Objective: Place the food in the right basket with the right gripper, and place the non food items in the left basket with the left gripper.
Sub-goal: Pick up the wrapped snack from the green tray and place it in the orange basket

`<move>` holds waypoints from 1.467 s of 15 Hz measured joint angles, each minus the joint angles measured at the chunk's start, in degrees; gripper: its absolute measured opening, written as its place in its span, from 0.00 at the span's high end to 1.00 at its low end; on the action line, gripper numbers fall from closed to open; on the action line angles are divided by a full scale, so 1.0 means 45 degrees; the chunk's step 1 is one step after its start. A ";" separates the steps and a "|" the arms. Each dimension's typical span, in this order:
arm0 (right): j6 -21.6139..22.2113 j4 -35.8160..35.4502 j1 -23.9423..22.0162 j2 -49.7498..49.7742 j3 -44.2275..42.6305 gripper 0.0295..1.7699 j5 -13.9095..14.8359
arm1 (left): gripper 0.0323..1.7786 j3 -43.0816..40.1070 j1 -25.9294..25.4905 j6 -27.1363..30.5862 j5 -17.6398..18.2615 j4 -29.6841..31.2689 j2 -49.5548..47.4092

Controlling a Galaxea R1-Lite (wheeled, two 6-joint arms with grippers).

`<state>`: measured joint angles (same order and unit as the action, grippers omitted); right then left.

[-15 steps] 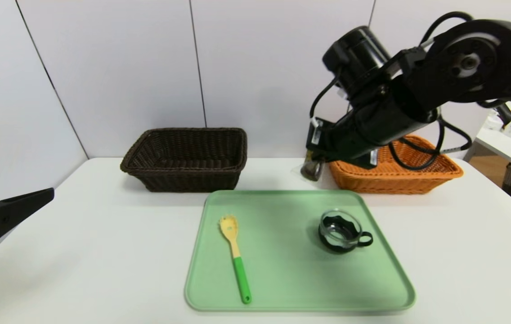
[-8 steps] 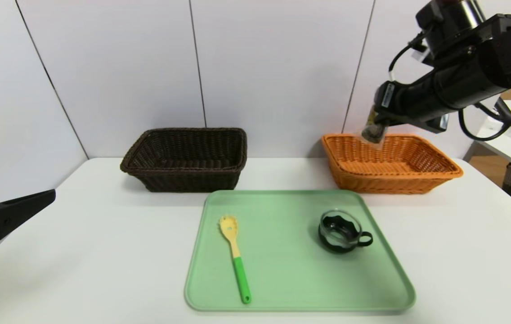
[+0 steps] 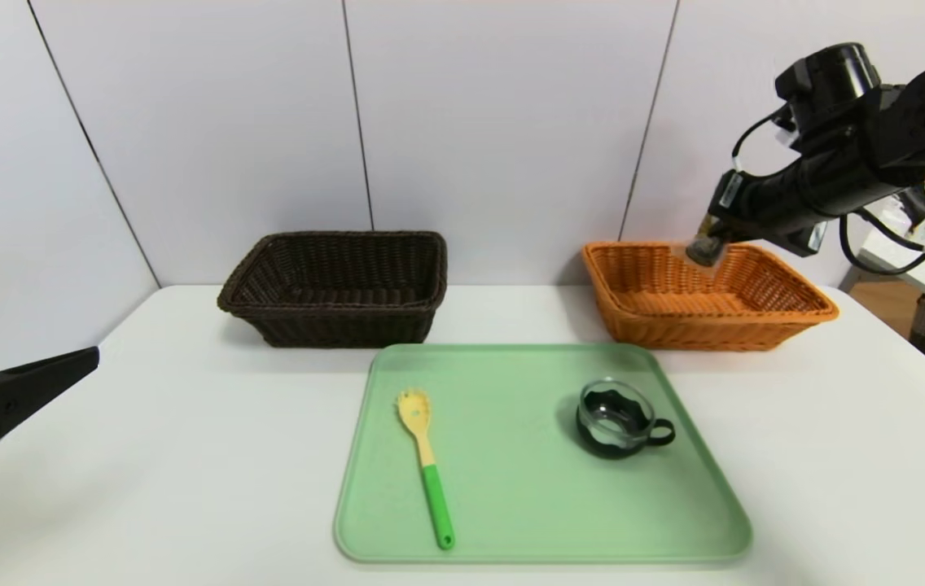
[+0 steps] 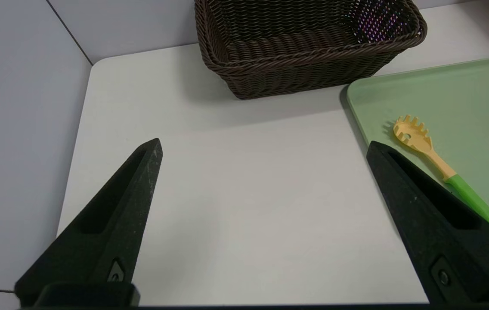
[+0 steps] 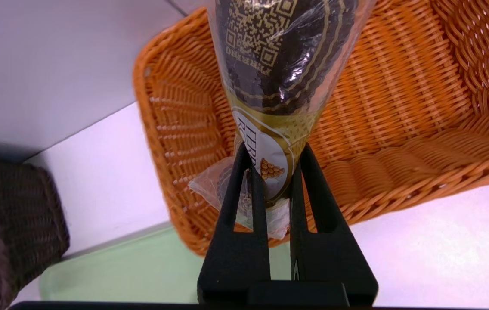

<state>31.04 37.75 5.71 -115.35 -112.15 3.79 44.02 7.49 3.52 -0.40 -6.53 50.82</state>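
As the tool (image 3: 715, 232) shifts rightward, the food (image 3: 704, 250) overhangs the basket (image 3: 711, 308).

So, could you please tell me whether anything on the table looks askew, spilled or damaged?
Nothing stands out: the spoon and cup lie on the tray, the cup upright, and both baskets, brown and orange, stand upright.

The right basket (image 3: 715, 332) is orange-tan, ribbed with woven wicker (a glossy weave, too), and the left basket (image 3: 340, 325) is dark brown wicker; the tray (image 3: 528, 488) is pale green, the spoon (image 3: 427, 464) yellow with a bright green handle, the cup (image 3: 615, 417) clear and black, and the wrapped food (image 5: 283, 56) dark with a gold band, a white label and a gold square code
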 joint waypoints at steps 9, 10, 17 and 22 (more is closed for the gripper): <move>0.1084 -0.0929 -0.0699 -0.1796 -0.0019 0.91 -0.1051 | 0.05 -0.0349 -0.0005 -0.0005 -0.0038 -0.0024 -0.0190; 0.1094 -0.0905 -0.0737 -0.1883 -0.0014 0.91 -0.1097 | 0.05 -0.0355 -0.0005 -0.0005 -0.0024 -0.0016 -0.0184; 0.1029 -0.0650 -0.0786 -0.2127 0.0000 0.91 -0.1043 | 0.05 -0.0393 -0.0022 -0.0024 -0.0081 -0.0016 -0.0179; 0.0992 -0.0607 -0.0845 -0.2091 0.0000 0.59 -0.1062 | 0.05 -0.0368 -0.0024 -0.0011 -0.0217 -0.0022 -0.0219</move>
<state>35.50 35.02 1.90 -124.76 -112.15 -0.99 42.36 7.38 3.47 -1.38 -6.63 49.84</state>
